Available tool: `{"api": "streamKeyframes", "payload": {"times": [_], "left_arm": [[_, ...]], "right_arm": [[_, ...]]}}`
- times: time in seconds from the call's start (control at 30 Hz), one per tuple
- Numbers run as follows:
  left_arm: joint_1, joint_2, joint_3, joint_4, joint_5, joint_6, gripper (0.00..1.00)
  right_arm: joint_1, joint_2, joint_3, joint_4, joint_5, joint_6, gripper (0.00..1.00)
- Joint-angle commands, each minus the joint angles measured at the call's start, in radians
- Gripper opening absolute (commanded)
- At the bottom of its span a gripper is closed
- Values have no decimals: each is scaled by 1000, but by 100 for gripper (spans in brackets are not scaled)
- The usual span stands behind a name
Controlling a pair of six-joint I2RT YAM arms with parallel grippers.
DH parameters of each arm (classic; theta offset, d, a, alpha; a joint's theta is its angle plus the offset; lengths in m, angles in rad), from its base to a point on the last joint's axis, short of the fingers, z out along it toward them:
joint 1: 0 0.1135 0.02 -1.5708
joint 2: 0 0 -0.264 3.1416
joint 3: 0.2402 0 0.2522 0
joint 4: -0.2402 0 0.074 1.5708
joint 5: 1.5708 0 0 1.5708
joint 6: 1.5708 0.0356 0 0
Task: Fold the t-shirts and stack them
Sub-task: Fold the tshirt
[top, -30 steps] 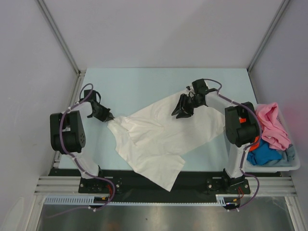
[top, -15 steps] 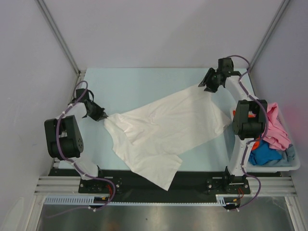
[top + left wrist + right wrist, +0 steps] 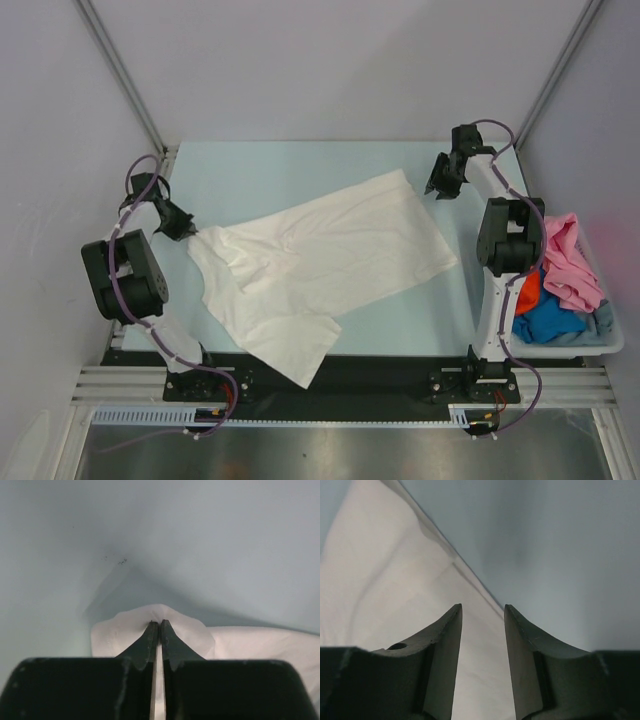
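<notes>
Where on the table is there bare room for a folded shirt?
Two patches: the far strip of table behind the white t-shirt, between left gripper and right gripper; and the near right corner between its hem and the right arm. The bin is crowded.

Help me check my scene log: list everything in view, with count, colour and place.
table: 1, pale blue, centre
bin: 1, pale, right edge
white t-shirt: 1, white, spread on the table
pink t-shirt: 1, pink, in the bin
orange t-shirt: 1, orange, in the bin
blue t-shirt: 1, bright blue, in the bin
grey t-shirt: 1, grey-blue, in the bin
left claw: 1, black, shut on white t-shirt
right claw: 1, black, open, far right
</notes>
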Motion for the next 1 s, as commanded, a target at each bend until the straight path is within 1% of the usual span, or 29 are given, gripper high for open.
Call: {"api": "streamKeyframes", "payload": {"times": [0.0, 0.07, 0.13, 0.17, 0.27, 0.33, 0.4, 0.47, 0.53, 0.57, 0.7, 0.8, 0.9, 0.97], "left_arm": [[5, 9, 35, -14, 0, 45, 7], [6, -8, 22, -12, 3, 46, 21], [6, -58, -5, -12, -15, 51, 30], [7, -78, -14, -11, -23, 56, 43], [6, -170, -53, -6, -46, 62, 53], [5, -207, -73, -8, -37, 66, 54], [5, -233, -77, -11, -9, 74, 54], [5, -236, -94, -6, 55, 74, 48], [-3, -230, -115, 1, 78, 65, 47], [-1, -221, -128, 6, 103, 62, 46], [-6, -169, -152, 3, 111, 46, 49], [-6, -138, -174, 20, 104, 33, 49], [-6, -112, -191, 73, 123, 22, 49], [-4, -86, -194, 87, 134, 14, 47]], "right_arm": [[-1, -8, 34, 6, -18, -14, 43], [-1, -8, 27, 38, -70, 12, 43], [-1, -6, 18, 58, -101, 61, 41], [-1, -8, 12, 84, -144, 76, 41], [-1, -18, -26, 127, -198, 132, 42], [-1, -37, -55, 150, -209, 144, 44], [-1, -41, -60, 138, -213, 145, 46], [-1, -41, -65, 127, -250, 150, 46], [7, -51, -74, 124, -262, 147, 46], [15, -52, -95, 138, -271, 149, 46], [29, -57, -111, 156, -299, 155, 45], [36, -55, -117, 156, -310, 161, 44], [42, -54, -135, 171, -321, 167, 43], [42, -45, -143, 174, -328, 167, 42]]}}
